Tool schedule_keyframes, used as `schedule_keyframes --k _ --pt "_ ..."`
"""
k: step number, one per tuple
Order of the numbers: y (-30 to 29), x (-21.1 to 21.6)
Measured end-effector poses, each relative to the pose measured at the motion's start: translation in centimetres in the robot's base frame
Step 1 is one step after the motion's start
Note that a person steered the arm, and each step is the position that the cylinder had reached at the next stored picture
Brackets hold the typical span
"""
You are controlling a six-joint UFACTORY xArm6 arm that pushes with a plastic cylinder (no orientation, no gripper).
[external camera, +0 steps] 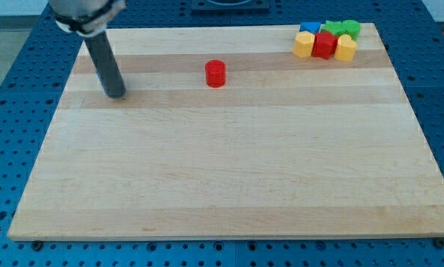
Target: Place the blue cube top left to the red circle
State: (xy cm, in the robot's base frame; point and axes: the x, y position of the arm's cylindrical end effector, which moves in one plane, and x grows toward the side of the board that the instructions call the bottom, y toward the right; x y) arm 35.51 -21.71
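Observation:
The red circle point(215, 73), a short red cylinder, stands alone on the wooden board point(229, 170) in the upper middle. The blue block point(308, 28) lies at the board's top right, at the top left of a tight cluster, partly hidden behind a yellow block; its shape is hard to make out. My tip point(116, 94) rests on the board at the upper left, well to the left of the red circle and far from the blue block.
The cluster at the top right also holds two green blocks point(332, 29) point(350, 29), a red block point(324, 45) and two yellow blocks point(303, 44) point(345, 48). Blue pegboard point(14, 111) surrounds the board.

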Motion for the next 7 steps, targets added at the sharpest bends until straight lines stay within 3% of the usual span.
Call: schedule_keyframes --k 1,2,4,6,7 --pt "-1.2 -3.3" --pt "-1.3 -2.7" --pt "-7.4 -2.9" --pt "-1.1 -8.5" --pt "-1.0 -8.7"
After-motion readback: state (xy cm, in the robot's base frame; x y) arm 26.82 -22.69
